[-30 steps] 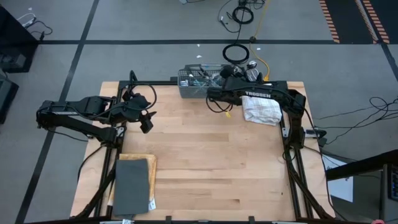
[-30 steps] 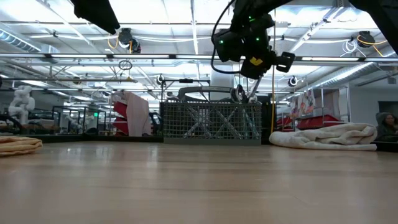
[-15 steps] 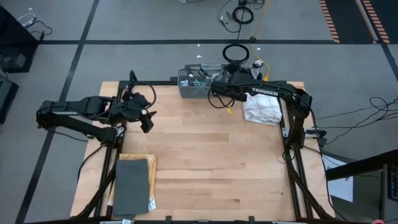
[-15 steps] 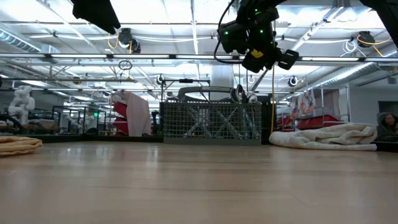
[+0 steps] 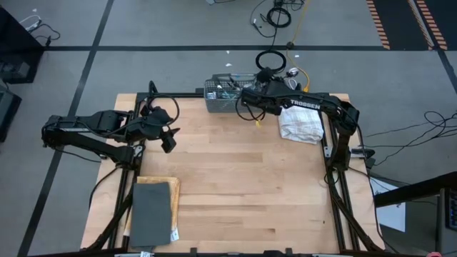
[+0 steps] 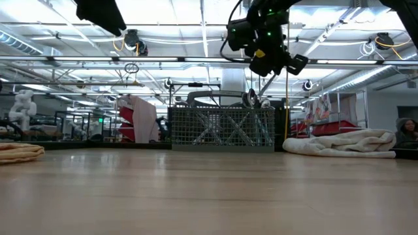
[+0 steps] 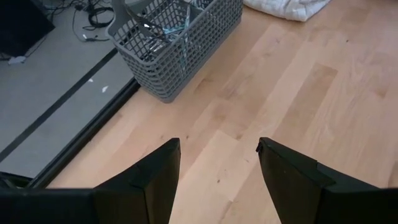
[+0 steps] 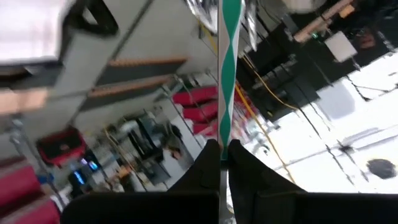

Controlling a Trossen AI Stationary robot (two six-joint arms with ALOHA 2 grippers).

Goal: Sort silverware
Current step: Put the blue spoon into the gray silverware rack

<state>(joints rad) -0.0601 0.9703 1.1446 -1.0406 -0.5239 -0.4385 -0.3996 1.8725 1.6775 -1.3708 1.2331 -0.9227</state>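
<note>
Right claw point(image 8: 220, 163) pinches one utensil point(image 8: 229, 68) by its patterned handle, above the basket point(image 5: 223, 94). Lift clear of the rim before swinging over the counter point(image 5: 235, 178). Left claw point(image 7: 217, 163) spread, idle.

Basket point(image 7: 180, 46): grey mesh. Towel point(image 5: 300, 125): white. Worktop point(image 5: 235, 185): pale wood grain. Utensil handle point(image 8: 229, 62): green-and-white spiral stripes. Slab point(image 5: 151, 212): dark grey, on a tan cloth point(image 5: 173, 187).

Wire-mesh basket point(image 5: 223, 96): one
White towel point(image 5: 300, 125): one
Silverware point(image 7: 168, 28) in the basket: you can't count it — too tangled
Arms: two
</note>
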